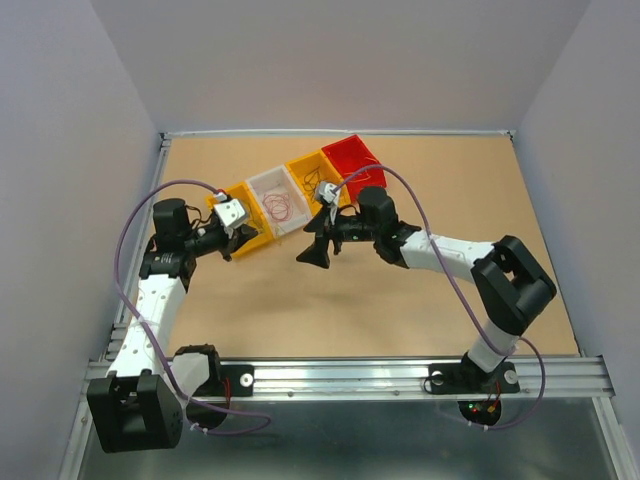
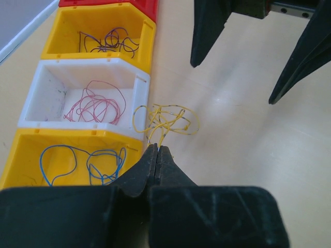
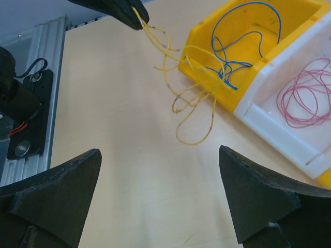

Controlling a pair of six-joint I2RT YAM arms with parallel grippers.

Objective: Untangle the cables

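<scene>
The left gripper (image 2: pixel 156 151) had its jaws pressed fully together on the end of a loose bunch of yellow cables (image 2: pixel 166 120), which trailed away from the tips in several thin loops. In the right wrist view these loops hung down against the front corner of a yellow bin (image 2: pixel 31 150) that held blue cables (image 2: pixel 98 166); whether the lowest loop touched the surface (image 1: pixel 420 280) could not be told. Next in the slanting row stood a white bin (image 2: pixel 83 64) with pink cables (image 2: pixel 95 106) coiled inside, then another yellow bin (image 2: pixel 95 10) with dark cables (image 2: pixel 111 41), and a red bin (image 1: pixel 352 158) at the far end. The right gripper (image 3: pixel 159 152) hovered just beside the row, facing the yellow bunch, its jaws spread wide and holding nothing, apart from the loops in front of it.
</scene>
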